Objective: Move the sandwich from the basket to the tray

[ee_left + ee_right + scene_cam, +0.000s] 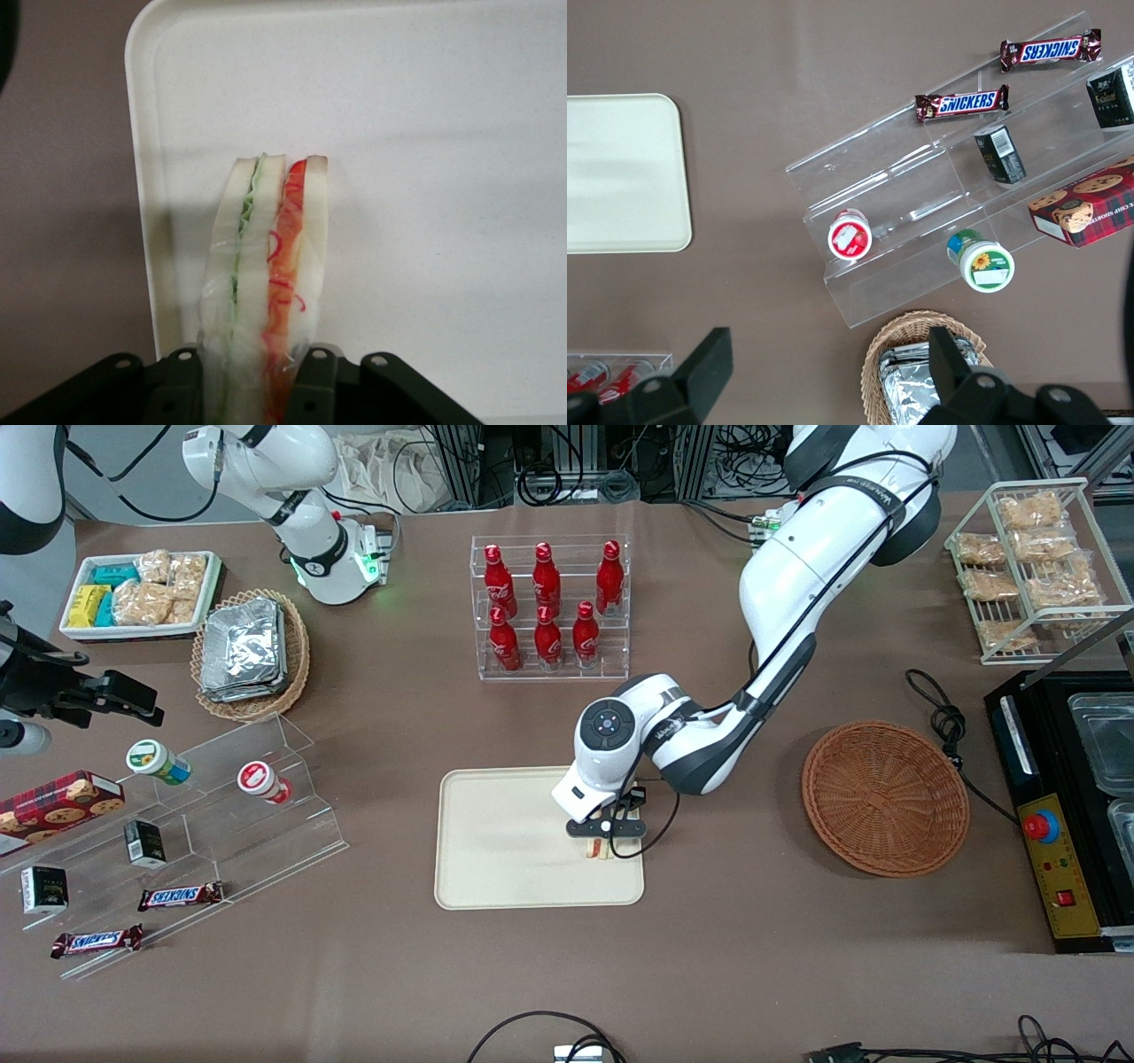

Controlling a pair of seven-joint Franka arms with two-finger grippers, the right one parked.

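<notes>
The sandwich (266,266), a pale wedge with green and red-orange filling on its edge, stands in my left gripper (250,385), which is shut on it. It hangs low over the cream tray (425,133), near the tray's rim, and I cannot tell whether it touches the tray. In the front view the gripper (604,840) is over the tray (496,841), at the end nearest the working arm, and only a sliver of the sandwich (596,852) shows under it. The reddish-brown basket (884,797) lies on the table toward the working arm's end, with nothing in it.
A clear rack of red bottles (549,607) stands farther from the front camera than the tray. An acrylic step shelf (221,815) with snacks lies toward the parked arm's end. A black machine (1063,806) sits beside the basket, with a cable (939,717) between them.
</notes>
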